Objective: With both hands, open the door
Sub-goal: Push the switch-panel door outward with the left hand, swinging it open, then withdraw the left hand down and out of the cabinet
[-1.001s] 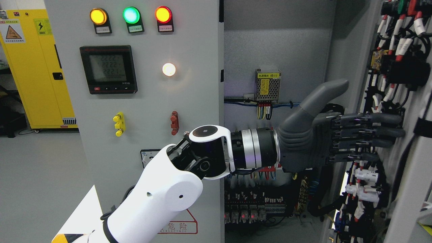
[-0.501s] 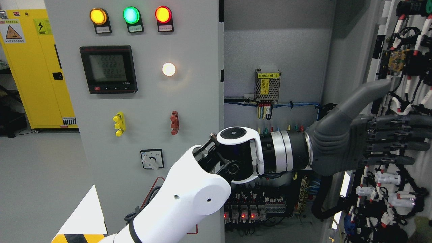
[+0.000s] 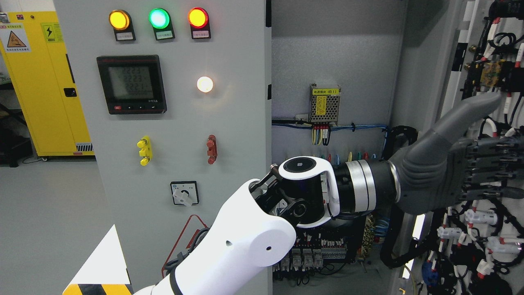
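Grey fingers of the left hand are stretched out straight and side by side, and the thumb sticks up toward 1 o'clock. The hand holds nothing. It lies flat against the inside of the open door, which stands at 3 o'clock in the head view, swung out to the right. The fingertips run off the right edge, so their ends cannot be seen. The white arm comes up from 7 o'clock and reaches across to the door.

Lots of wires with white and red ends hang on the inside of the door, under and around the hand.

Behind the arm, the open cabinet shows a grey back wall. A small metal box with a yellow label sits on that wall, near 12 o'clock from the wrist. Blue wires run just under it.

At 9 o'clock is the closed grey panel. It has a yellow light, a green light and a red light in a row at the top. Below them is a black meter screen, and a white light is beside it. A yellow locker stands far off at the left edge.
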`<state>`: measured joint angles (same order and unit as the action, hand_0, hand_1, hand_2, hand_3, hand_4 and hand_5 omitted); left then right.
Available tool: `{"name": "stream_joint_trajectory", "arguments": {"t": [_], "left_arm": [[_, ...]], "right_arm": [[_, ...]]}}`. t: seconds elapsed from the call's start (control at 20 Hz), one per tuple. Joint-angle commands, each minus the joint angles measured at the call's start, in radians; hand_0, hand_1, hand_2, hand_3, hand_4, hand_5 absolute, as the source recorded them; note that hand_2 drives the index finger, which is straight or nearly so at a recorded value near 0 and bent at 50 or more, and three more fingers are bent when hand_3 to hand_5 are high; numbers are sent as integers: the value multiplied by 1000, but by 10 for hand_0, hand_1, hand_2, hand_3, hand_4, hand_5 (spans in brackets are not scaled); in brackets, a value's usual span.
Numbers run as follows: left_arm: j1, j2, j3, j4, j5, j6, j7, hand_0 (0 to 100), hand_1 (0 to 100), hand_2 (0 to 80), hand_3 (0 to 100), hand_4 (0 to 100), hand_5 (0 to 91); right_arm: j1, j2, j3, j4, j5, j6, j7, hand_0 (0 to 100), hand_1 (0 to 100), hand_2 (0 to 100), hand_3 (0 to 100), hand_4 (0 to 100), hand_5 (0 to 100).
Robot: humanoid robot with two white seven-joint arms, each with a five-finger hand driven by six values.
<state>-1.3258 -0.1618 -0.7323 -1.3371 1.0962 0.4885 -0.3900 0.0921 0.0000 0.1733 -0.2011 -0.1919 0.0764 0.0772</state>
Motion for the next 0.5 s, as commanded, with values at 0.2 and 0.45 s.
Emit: {"name": "stream_joint_trajectory", "arguments": {"t": [0.2,0.45], "left_arm": [[-9,-28,-91,-13,5,-53,17,0,0,0,0,0,0],[-13,-30,-136,1,5,-87,17,0,0,0,0,0,0]], "right_arm": [[0,-20,0,0,-1,0,3,215,63,0,0,0,0],[0,-25,0,0,0,0,3,215,64,0,0,0,0]]}}
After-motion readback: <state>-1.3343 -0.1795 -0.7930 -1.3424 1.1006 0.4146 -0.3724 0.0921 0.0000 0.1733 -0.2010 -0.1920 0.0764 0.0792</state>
